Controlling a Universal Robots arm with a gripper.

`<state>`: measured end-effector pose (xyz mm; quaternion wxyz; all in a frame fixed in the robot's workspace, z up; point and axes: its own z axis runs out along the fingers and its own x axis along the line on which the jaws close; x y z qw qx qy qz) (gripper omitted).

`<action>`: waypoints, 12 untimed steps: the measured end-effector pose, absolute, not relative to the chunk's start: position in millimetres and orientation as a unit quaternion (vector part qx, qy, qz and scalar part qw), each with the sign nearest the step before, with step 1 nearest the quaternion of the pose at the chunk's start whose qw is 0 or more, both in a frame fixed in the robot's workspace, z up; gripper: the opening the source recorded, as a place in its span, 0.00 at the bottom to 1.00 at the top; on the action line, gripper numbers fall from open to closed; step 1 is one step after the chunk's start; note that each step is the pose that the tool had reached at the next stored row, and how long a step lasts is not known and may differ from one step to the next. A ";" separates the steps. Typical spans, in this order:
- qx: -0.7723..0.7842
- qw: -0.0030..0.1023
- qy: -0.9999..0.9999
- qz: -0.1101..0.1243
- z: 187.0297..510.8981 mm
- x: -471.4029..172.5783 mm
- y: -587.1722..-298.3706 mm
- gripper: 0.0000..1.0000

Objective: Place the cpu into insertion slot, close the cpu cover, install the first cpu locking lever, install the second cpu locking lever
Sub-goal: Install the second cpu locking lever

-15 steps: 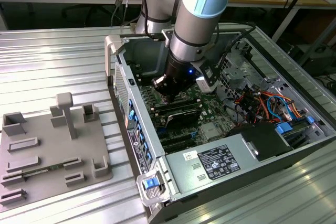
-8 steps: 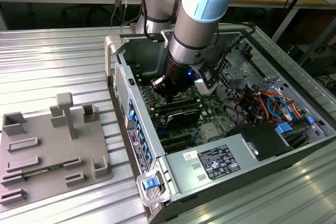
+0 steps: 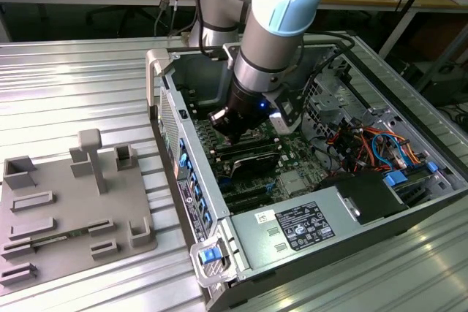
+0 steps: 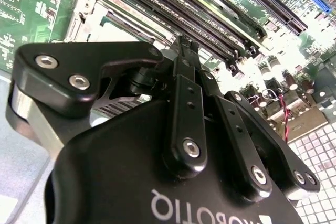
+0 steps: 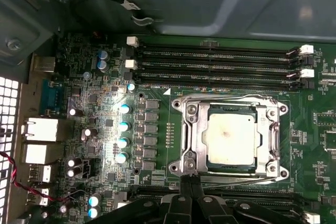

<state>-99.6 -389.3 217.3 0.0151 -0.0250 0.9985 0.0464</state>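
- The tool (image 5: 190,182), fingers pressed together and holding nothing, sits at the edge of the cpu cover (image 5: 191,129).
- The cpu (image 5: 231,138) lies in the insertion slot (image 5: 259,109), cover closed over it, beside the memory slots (image 5: 215,61).

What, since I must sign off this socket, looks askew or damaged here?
Nothing stands out. The silver-grey square cpu sits straight within the silver metal cpu cover frame. Its top bears a faint pale smudge; the black pincer sits at the frame's edge.
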 end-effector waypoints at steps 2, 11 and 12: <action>-0.025 0.015 0.998 0.046 217.0 -101.1 -389.3 0.11; -0.025 0.015 0.998 0.046 211.4 -104.8 -389.4 0.11; -0.025 0.015 0.998 0.046 211.0 -105.0 -389.4 0.11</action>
